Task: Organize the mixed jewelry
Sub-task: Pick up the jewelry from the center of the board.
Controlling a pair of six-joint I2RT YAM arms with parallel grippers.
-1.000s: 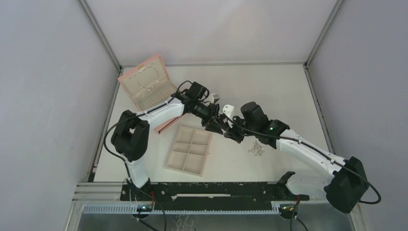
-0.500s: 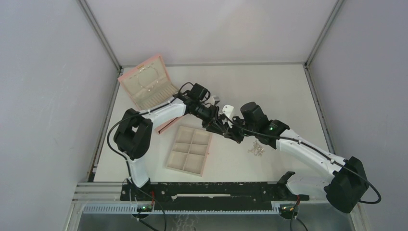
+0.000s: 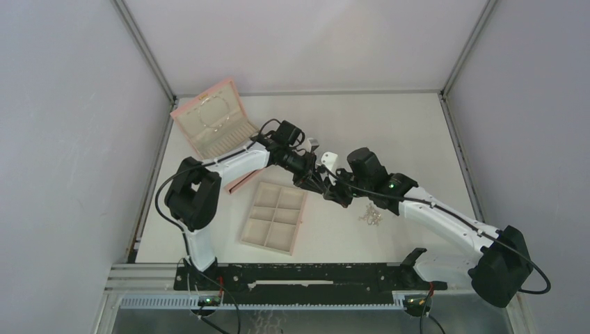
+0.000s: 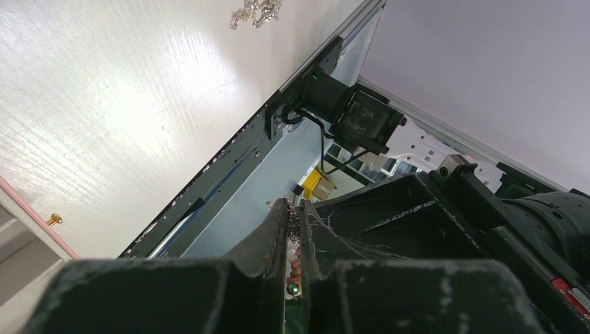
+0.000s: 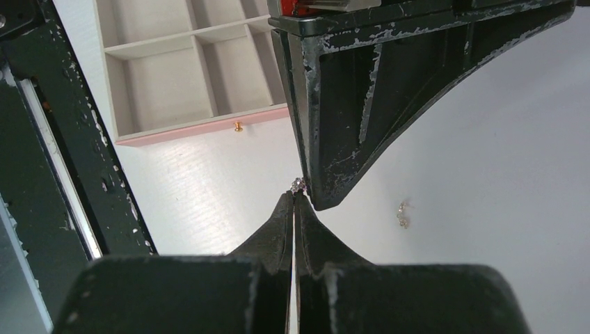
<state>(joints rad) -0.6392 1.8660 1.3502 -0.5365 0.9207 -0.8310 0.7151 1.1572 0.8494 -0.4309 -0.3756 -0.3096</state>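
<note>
Left wrist: left fingers point(image 4: 268, 240) pinch a sparkly piece point(image 4: 293, 217); right fingers point(image 5: 278, 229) pressed together.

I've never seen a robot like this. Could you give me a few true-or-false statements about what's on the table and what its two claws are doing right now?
1. The pink box stands open. True.
2. The beige tray already holds jewelry. False: its compartments look empty.
3. The left gripper and the right gripper are far apart. False: their tips meet just to the right of the tray.
4. A jewelry pile lies on the table, to the right of the tray. True.
5. The right gripper's fingers stand wide open. False: they are pressed together.
</note>
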